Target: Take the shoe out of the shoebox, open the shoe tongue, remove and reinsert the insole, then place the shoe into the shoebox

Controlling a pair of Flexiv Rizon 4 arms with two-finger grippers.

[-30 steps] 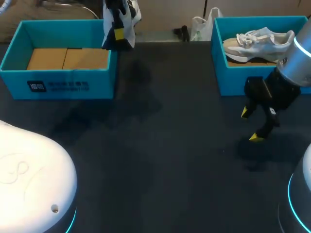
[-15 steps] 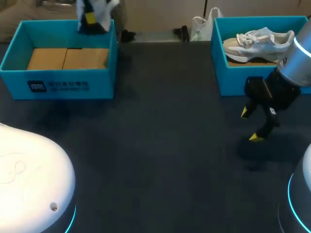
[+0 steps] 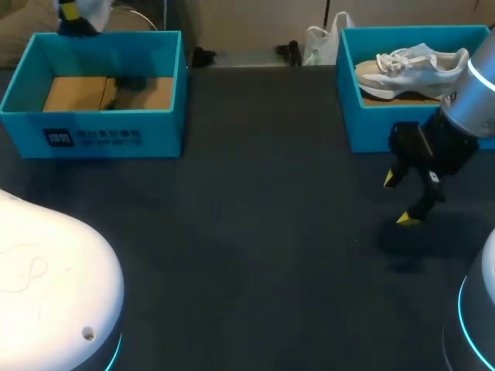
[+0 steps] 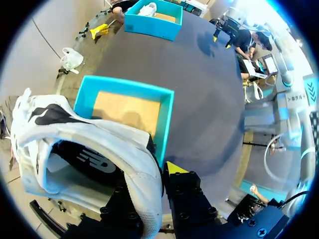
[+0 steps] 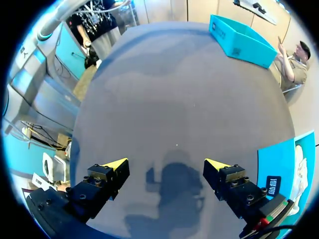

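Your left gripper (image 4: 155, 175) holds the shoe (image 4: 94, 142) over the shoebox (image 3: 100, 131) at the far left corner of the tabletop (image 3: 255, 201), right gripper (image 3: 402, 199) spread wide; placing the shoe into that box comes next.

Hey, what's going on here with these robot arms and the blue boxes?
The left gripper is shut on a white shoe and holds it in the air above the left blue box, which has only its cardboard floor showing. The right gripper hangs open over the dark table, just in front of the right blue box, where a second white shoe lies.
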